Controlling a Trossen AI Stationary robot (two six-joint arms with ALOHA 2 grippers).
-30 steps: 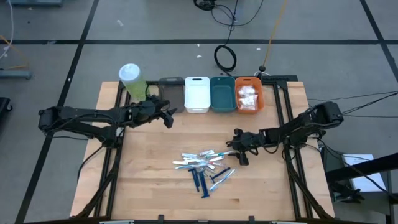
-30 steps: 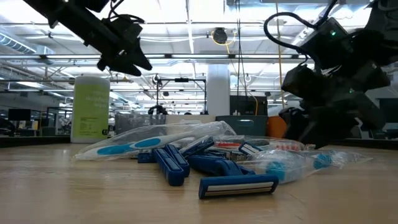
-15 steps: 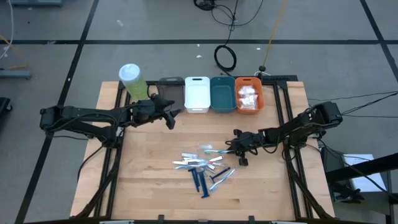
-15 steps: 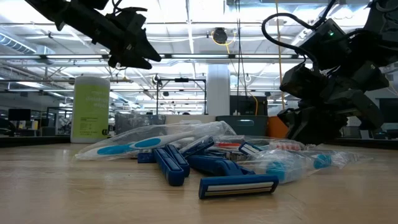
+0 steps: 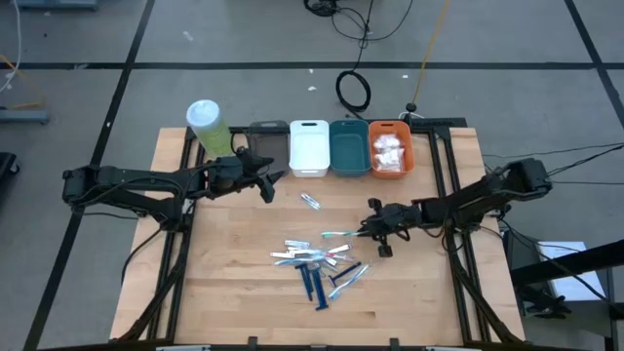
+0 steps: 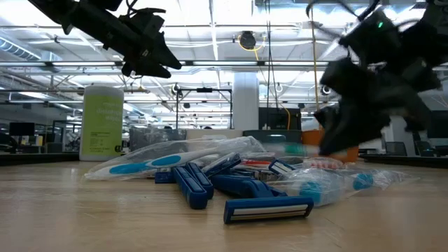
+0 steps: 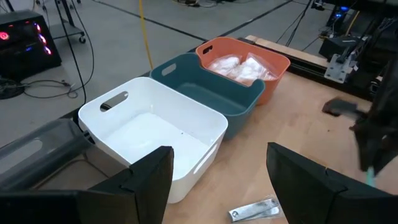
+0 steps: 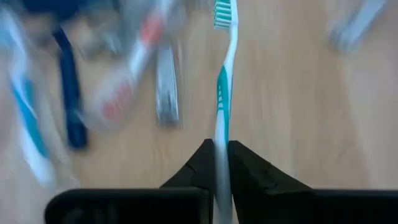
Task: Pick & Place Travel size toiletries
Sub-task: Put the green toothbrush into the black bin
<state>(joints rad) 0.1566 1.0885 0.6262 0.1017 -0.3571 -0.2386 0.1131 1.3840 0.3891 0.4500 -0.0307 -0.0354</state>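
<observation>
The travel size toiletries lie in a pile [image 5: 317,261] at mid-table: wrapped brushes, silvery sticks and dark blue razors [image 5: 315,286]. Just right of the pile, my right gripper [image 5: 370,231] is shut on a teal-and-white toothbrush [image 5: 337,235]. A silvery clipper [image 5: 310,201] lies flat on the wood in front of the white bin [image 5: 309,146]. My left gripper [image 5: 270,181] hangs open above the table, left of that bin, with nothing between its fingers [image 7: 148,180]. My right gripper pinches the toothbrush's handle [image 8: 221,152] between its two fingers, at the end away from the bristles [image 8: 223,14]. The fingers come slanting down from the table's right and lie along the handle. The brush sticks out roughly level toward the table's left, above the pile [image 6: 290,148].
Along the far edge stand a grey bin [image 5: 268,143], the white bin, a teal bin [image 5: 348,146] and an orange bin [image 5: 390,148] holding white pouches. A pale-green cylinder with a white lid [image 5: 206,125] stands at the far left. Bare wood lies left of and in front of the pile.
My right gripper has shut on the toothbrush's handle and risen a little, lifting the brush off the right side of the pile. The silvery clipper now lies in front of the white bin, where none showed before. My left gripper has shifted slightly.
</observation>
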